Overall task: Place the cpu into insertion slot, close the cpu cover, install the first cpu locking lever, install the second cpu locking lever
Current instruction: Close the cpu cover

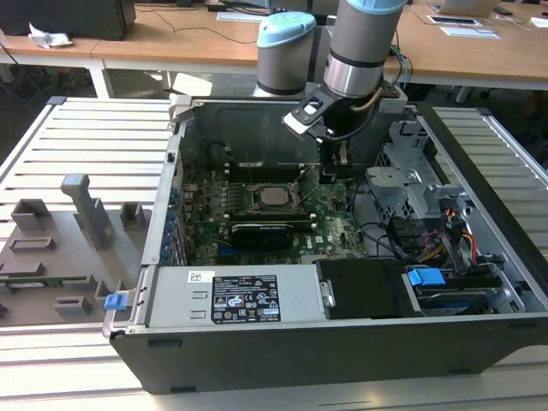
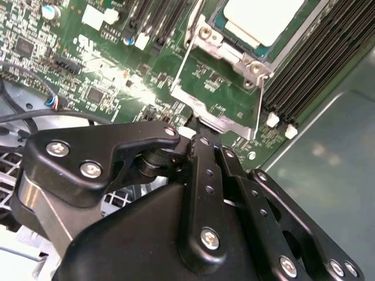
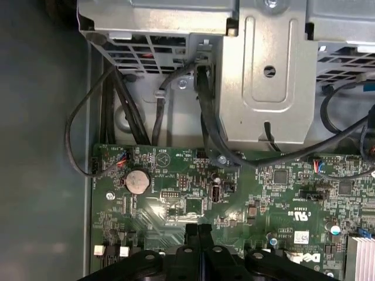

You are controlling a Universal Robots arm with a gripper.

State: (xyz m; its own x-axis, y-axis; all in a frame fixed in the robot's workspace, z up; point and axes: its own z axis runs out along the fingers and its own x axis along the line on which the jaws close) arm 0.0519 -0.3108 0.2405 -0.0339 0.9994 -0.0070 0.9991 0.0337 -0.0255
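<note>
Exterior view: stands off the arm (image 1: 355, 51), high up, looking steeply down into the open computer case (image 1: 282, 351) on the slatted desk (image 1: 86, 137); far enough to take in the whole case.
First wrist view: rides on the arm, close above the motherboard (image 3: 176, 193), facing its edge and the metal drive cage (image 3: 269, 70).
Second wrist view: equally close, looking past the end effector (image 2: 196, 130) towards the cpu (image 2: 263, 20).
Shared: all three see the green motherboard; both wrist views catch the end effector's black links.
</note>
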